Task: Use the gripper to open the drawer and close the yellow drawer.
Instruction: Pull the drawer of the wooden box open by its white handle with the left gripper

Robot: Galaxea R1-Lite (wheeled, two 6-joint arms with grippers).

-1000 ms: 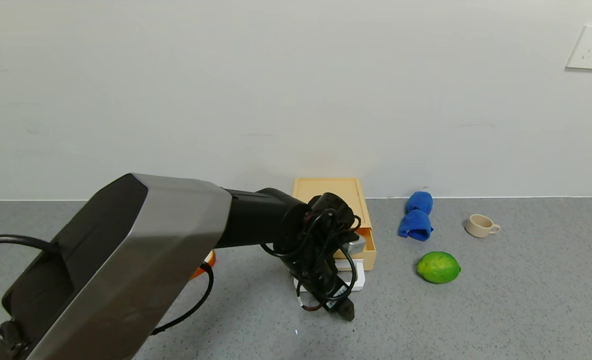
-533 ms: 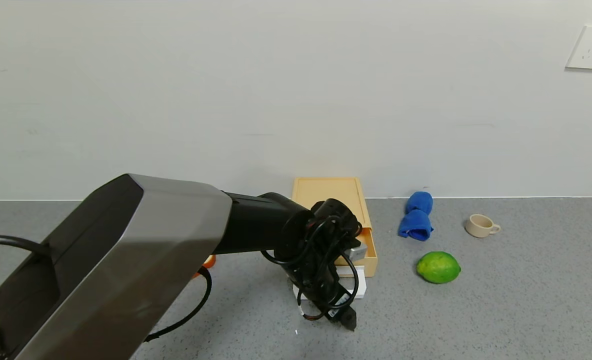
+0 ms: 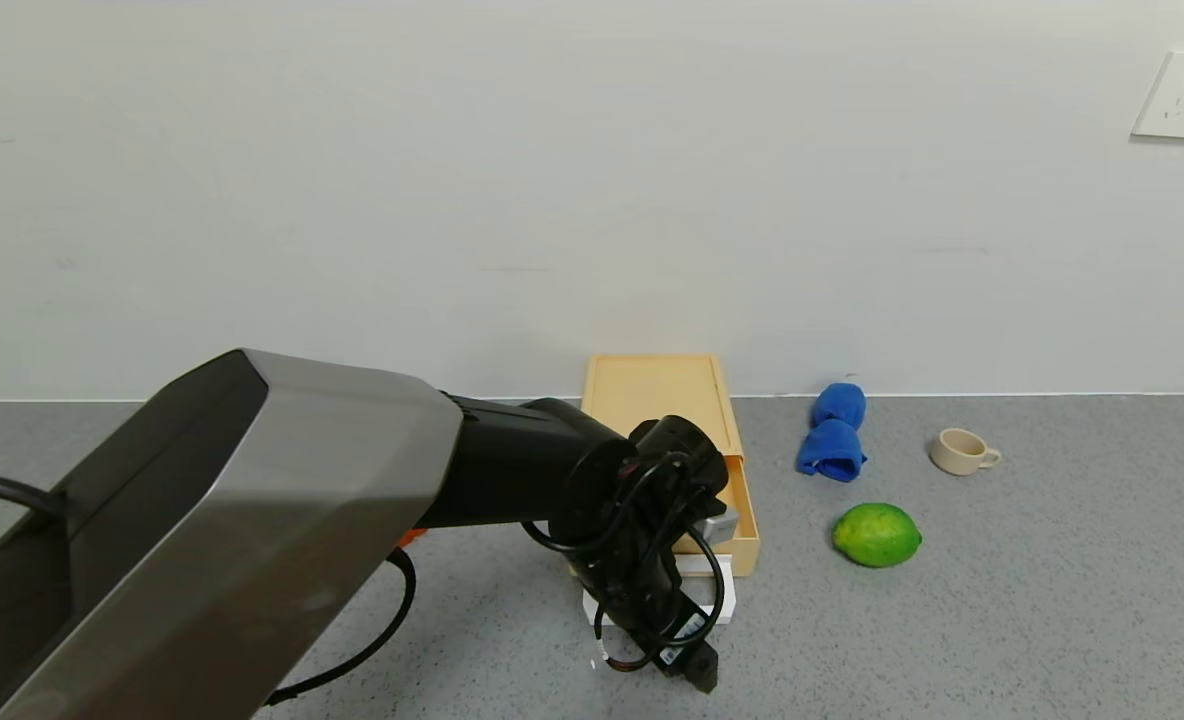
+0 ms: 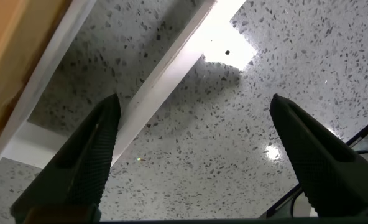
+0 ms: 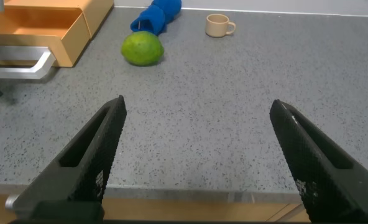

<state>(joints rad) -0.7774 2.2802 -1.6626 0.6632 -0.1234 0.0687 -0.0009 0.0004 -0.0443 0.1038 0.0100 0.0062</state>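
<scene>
The pale yellow drawer (image 3: 657,390) stands against the wall, its tray (image 3: 747,520) slid partly out toward me. Its white loop handle (image 3: 724,603) lies at the tray front. My left gripper (image 3: 694,662) hangs at the handle, wrist pointing down, and hides most of it. In the left wrist view the gripper (image 4: 193,149) is open, fingers wide apart, low over the table; the white handle bar (image 4: 165,74) runs between them, close to one finger (image 4: 87,155). My right gripper (image 5: 196,149) is open and empty over the table's front edge, and its view also shows the drawer (image 5: 41,31).
A green lime (image 3: 876,534), a rolled blue cloth (image 3: 832,432) and a small beige cup (image 3: 962,451) lie right of the drawer. An orange object (image 3: 407,537) peeks out behind my left arm. The wall is directly behind the drawer.
My left gripper has moved toward the table's front, and the drawer tray with its white handle has slid further out with it.
</scene>
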